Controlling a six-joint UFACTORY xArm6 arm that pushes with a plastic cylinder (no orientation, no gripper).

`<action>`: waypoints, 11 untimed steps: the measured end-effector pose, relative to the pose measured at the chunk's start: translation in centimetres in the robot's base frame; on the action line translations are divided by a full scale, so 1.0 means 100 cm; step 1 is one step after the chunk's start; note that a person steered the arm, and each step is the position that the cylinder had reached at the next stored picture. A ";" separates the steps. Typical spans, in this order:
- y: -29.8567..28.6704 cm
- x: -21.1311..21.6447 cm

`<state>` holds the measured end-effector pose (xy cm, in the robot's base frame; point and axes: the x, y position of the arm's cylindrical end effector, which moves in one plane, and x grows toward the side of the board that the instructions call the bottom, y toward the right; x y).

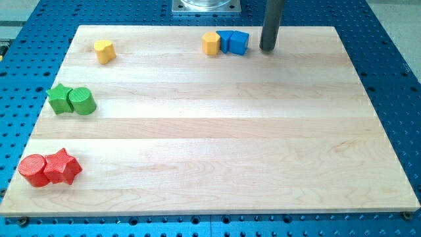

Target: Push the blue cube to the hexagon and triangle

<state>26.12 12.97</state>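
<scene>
A red cylinder (31, 170) and red star (62, 166) sit nearest. At the view's top, the blue cube (238, 42) touches a blue block (225, 41) beside the yellow hexagon (210, 43). My tip (266, 49), jawless, rests just right, seemingly placed for a leftward push.

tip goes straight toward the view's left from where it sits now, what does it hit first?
Most likely the blue cube: my tip sits just to its right, near the board's top edge. Beyond it lie another blue block and the yellow hexagon. Depth alignment is uncertain.

My tip (267, 49) stands just right of the blue cube (239, 42), seemingly apart.
</scene>
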 end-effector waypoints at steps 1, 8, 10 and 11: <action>-0.014 0.000; -0.152 0.162; -0.237 0.182; -0.296 0.230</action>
